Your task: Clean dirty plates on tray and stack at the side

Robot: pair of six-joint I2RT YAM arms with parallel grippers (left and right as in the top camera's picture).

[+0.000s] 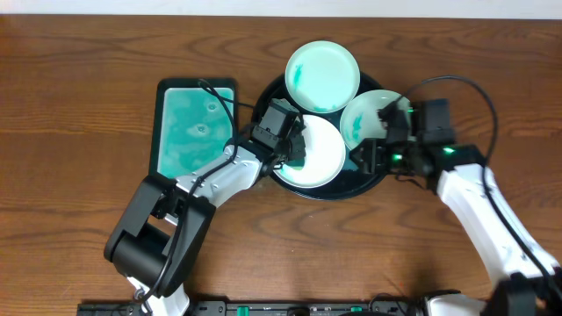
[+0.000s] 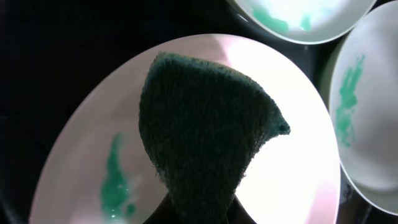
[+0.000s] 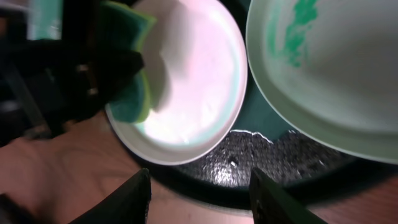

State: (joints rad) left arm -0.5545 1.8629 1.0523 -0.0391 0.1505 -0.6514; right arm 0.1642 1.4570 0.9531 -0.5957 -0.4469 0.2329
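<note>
Three dirty plates lie in the black tray (image 1: 379,177): one at the back (image 1: 322,77), one at the right (image 1: 367,118), one at the front left (image 1: 323,151). My left gripper (image 1: 291,142) is shut on a dark green sponge (image 2: 205,130) and presses it onto the front-left plate (image 2: 292,168), which has a teal smear on its left side. My right gripper (image 1: 373,156) is open and empty, its fingers (image 3: 202,199) apart over the tray's near rim (image 3: 267,162), beside the front-left plate (image 3: 199,81) and the smeared right plate (image 3: 336,74).
A rectangular teal tray (image 1: 193,127) with soapy liquid lies left of the black tray. Dark-brown wood tabletop (image 1: 79,105) surrounds both. Arm cables run over the teal tray's back edge and behind the right plate.
</note>
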